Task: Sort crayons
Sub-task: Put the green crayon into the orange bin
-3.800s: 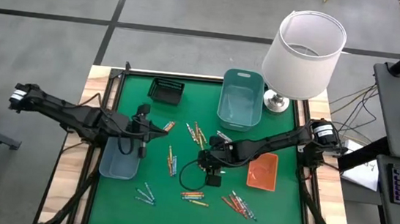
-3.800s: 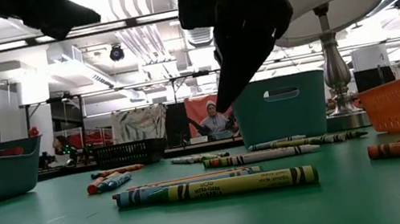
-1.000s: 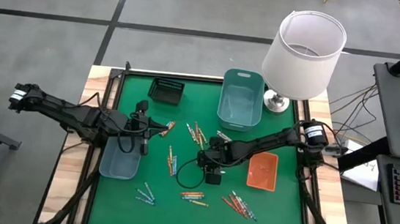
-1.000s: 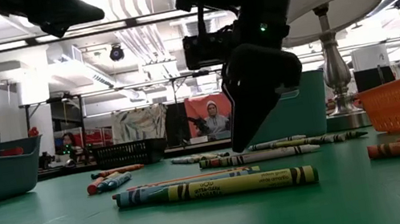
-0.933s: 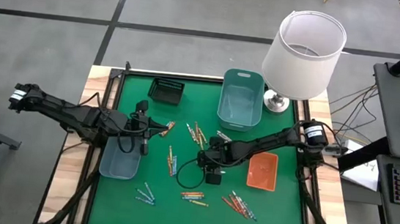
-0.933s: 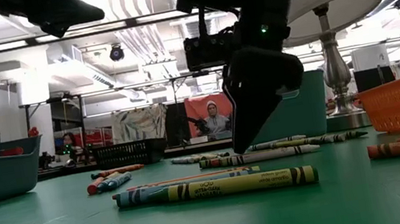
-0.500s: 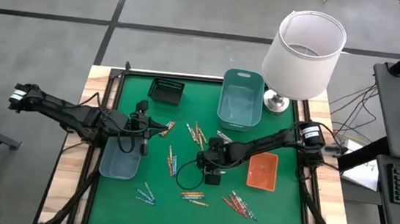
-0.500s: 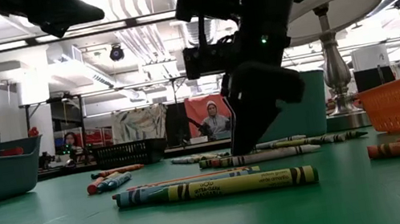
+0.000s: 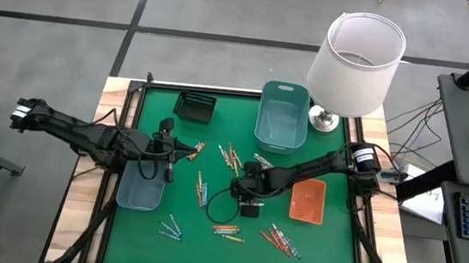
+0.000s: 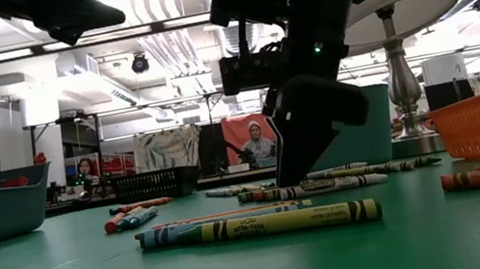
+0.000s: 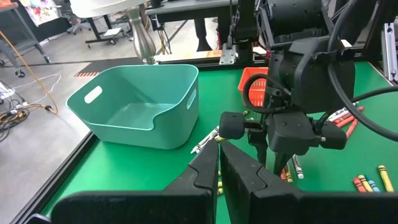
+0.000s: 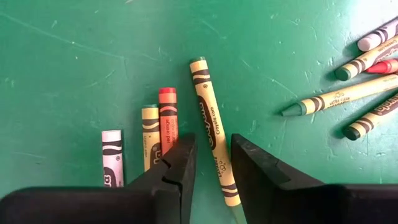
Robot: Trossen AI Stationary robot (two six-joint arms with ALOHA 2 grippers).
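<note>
The right arm reaches from the table's right edge in toward the middle, its wrist bent so that the right end effector points down at the green table. Its two dark fingers are spread a little, tips low over the cloth, and a yellow-green crayon lies in the gap between them, not yet pinched. Its wrapper carries dark print that reads as "Crayola". Just beside the same fingers lie a red crayon, a yellow one and a white one, side by side; more crayons lie scattered farther off.

The left arm stretches in from the left, roughly level, with the left end effector raised above the table, well apart from the right one. Its fingers are pressed together, holding nothing I can see. Beyond it stands a teal bin.

In the low view, a crayon with "Crayola" on its label lies nearest the camera.
</note>
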